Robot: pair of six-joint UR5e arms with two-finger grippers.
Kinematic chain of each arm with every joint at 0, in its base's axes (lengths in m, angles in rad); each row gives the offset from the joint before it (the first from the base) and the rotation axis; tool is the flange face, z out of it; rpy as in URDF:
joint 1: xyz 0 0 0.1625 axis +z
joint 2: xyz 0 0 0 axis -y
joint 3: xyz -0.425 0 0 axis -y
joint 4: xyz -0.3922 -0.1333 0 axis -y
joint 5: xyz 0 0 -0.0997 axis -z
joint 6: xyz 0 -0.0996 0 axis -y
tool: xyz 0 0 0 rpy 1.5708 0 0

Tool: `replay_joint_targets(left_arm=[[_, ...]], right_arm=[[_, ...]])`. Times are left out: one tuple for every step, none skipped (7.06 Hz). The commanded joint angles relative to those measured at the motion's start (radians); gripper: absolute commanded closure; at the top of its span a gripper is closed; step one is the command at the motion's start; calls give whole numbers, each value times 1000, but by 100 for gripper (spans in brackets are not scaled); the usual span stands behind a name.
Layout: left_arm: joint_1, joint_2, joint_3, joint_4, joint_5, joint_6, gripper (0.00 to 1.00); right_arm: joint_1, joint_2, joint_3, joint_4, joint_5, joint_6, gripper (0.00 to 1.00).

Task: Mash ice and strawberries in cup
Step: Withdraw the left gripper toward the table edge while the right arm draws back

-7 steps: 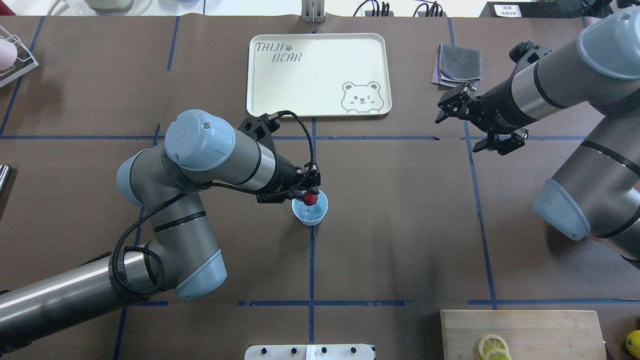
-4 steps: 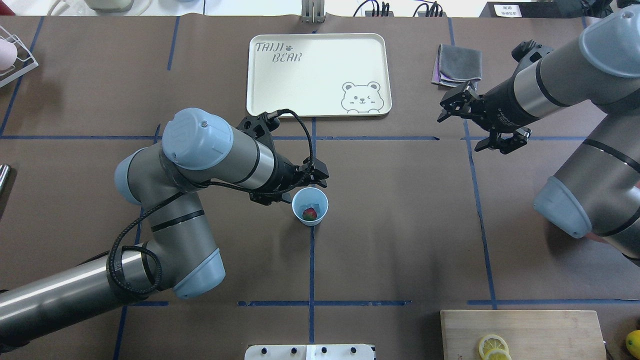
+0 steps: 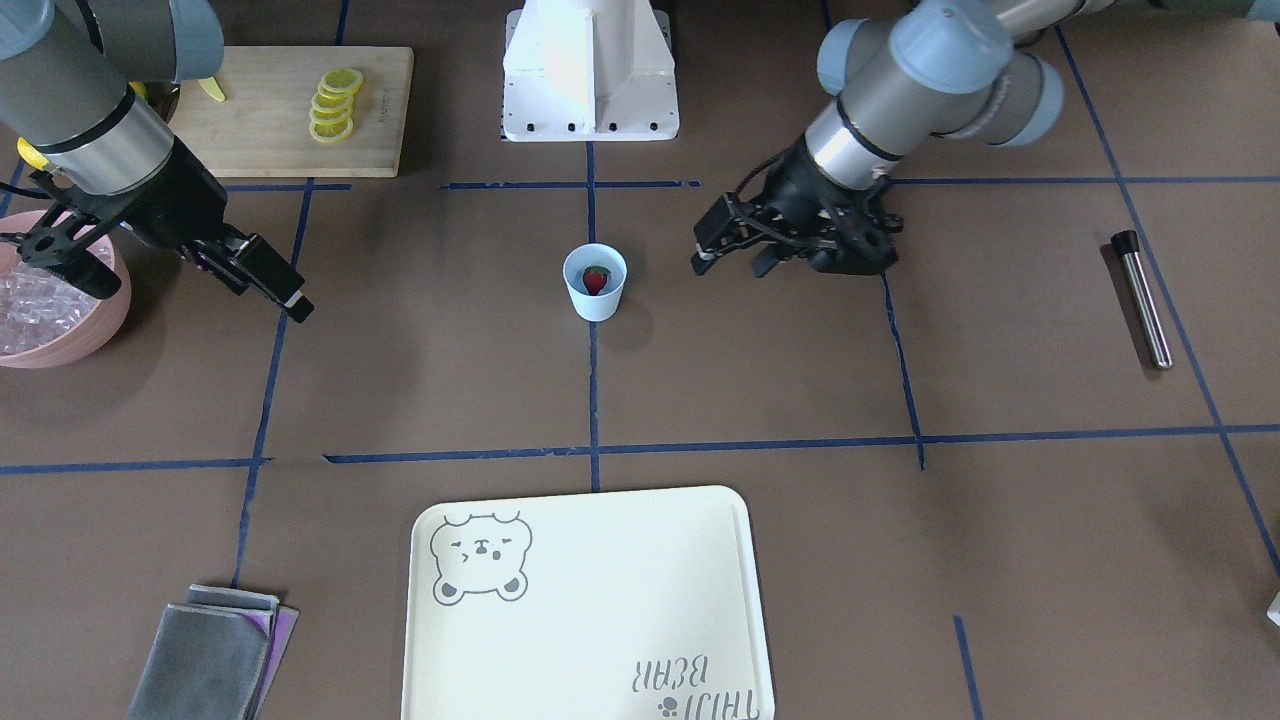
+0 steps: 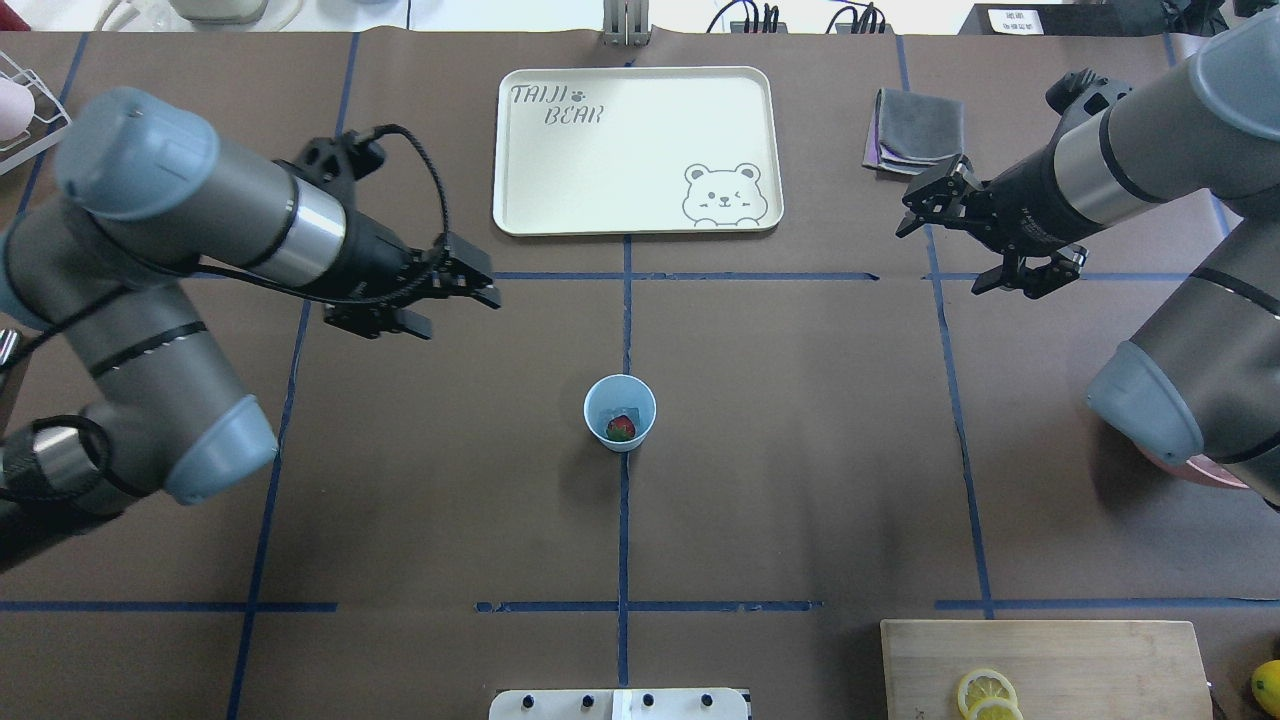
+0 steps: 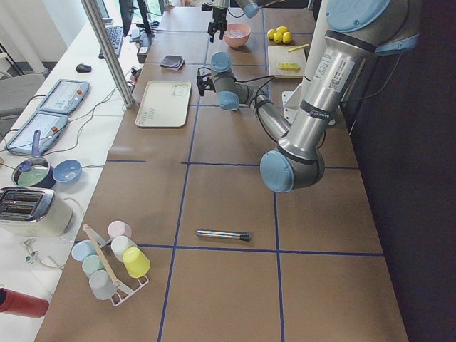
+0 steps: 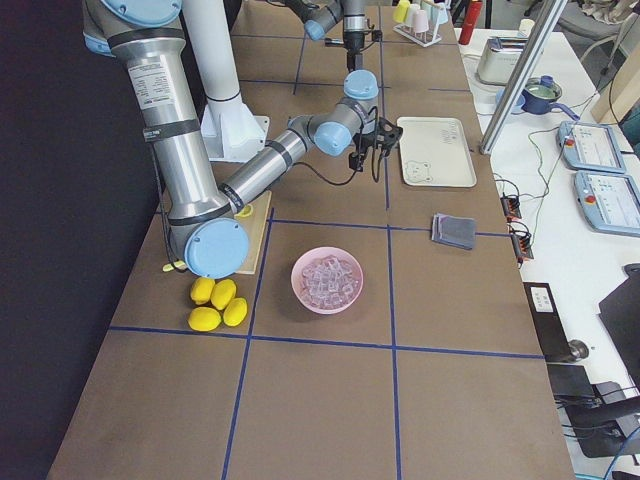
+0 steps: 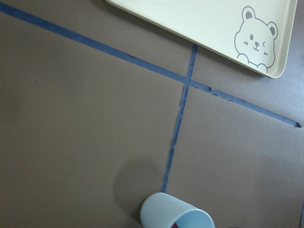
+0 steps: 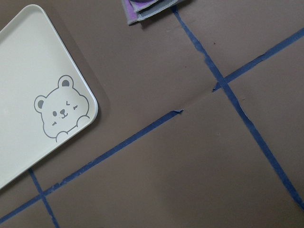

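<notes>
The pale blue cup (image 4: 620, 395) stands upright at the table's middle on a blue tape line. Inside it lies a dark-red strawberry (image 4: 621, 429) with a bit of green, also plain in the front view, strawberry (image 3: 596, 279) in cup (image 3: 595, 298). A glassy bit of ice (image 4: 609, 414) shows faintly beside the berry. More ice (image 3: 30, 310) fills a pink bowl. My left gripper (image 4: 462, 305) is open and empty, up and to the left of the cup. My right gripper (image 4: 945, 255) is open and empty, far to the right. The left wrist view catches the cup (image 7: 166, 213) at its bottom edge.
A cream bear tray (image 4: 640, 150) lies beyond the cup, with a folded grey cloth (image 4: 915, 130) to its right. A metal rod (image 3: 1140, 300) lies on the robot's left side. The pink bowl (image 3: 95, 342) and a cutting board (image 4: 1040, 665) with lemon slices sit on the right side.
My left gripper held the strawberry over the cup, let it drop in, then drew back up and to the left. The right arm shifted slightly to the right.
</notes>
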Motion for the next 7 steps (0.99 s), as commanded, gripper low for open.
replay_joint_targets(left_arm=[[-170, 220, -16, -2, -104, 366, 14], [-216, 313, -6, -2, -104, 540, 14], [-295, 364, 45, 3, -101, 739, 14], [-340, 368, 141, 2, -96, 875, 14], [-403, 360, 227, 2, -90, 890, 14], [-464, 362, 262, 2, -96, 893, 14], [-465, 363, 272, 55, -89, 879, 14]], right_arm=[[41, -31, 0, 0, 45, -61, 0], [66, -57, 1, 4, 62, -93, 0], [105, -90, 0, 0, 76, -187, 0], [136, -107, -2, -5, 96, -249, 0], [144, -111, 1, -3, 102, -251, 0], [144, -125, 3, 1, 100, -253, 0], [144, -125, 9, 4, 102, -253, 0]])
